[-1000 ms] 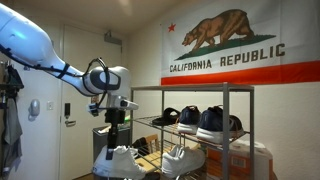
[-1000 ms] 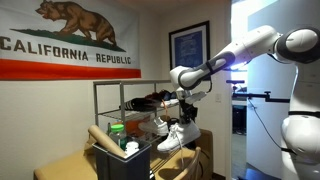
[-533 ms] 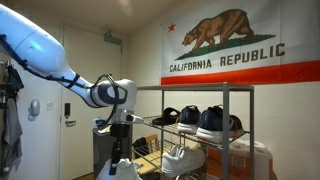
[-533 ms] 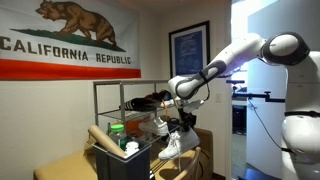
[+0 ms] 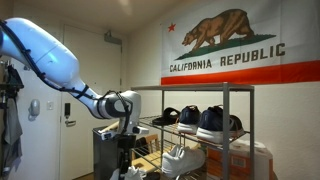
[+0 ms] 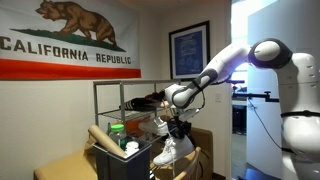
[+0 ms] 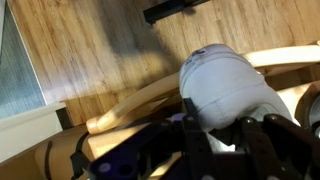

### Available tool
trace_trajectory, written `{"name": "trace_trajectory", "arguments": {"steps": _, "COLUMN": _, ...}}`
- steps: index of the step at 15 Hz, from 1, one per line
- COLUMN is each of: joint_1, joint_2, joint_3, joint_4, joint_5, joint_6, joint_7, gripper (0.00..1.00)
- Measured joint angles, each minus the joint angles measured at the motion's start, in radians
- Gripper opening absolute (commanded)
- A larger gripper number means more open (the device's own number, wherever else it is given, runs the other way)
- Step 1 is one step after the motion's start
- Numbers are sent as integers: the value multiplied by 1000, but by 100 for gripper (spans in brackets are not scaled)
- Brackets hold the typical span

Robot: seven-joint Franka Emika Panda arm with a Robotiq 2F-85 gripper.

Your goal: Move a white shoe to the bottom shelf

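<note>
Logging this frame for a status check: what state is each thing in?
gripper: shut on the white shoe, low beside the rack.
white shoe: held, off the rack.
second white shoe: resting on a rack tier.
dark navy shoes: resting on the tier above it.
bottom shelf: out of view.
</note>
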Motion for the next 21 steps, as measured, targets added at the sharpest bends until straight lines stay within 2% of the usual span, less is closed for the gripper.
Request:
{"name": "trace_trajectory", "arguments": {"steps": 14, "joint_1": 13, "joint_2": 258, "joint_3": -54, "joint_4": 124, "joint_5": 0, "joint_6": 296, "joint_7": 1, "gripper": 5}}
{"name": "trace_trajectory", "arguments": {"steps": 21, "joint_1": 64, "joint_2": 363, "joint_3": -89, "joint_4": 177, "joint_5": 0, "joint_6": 466, "joint_7": 71, "gripper": 5}}
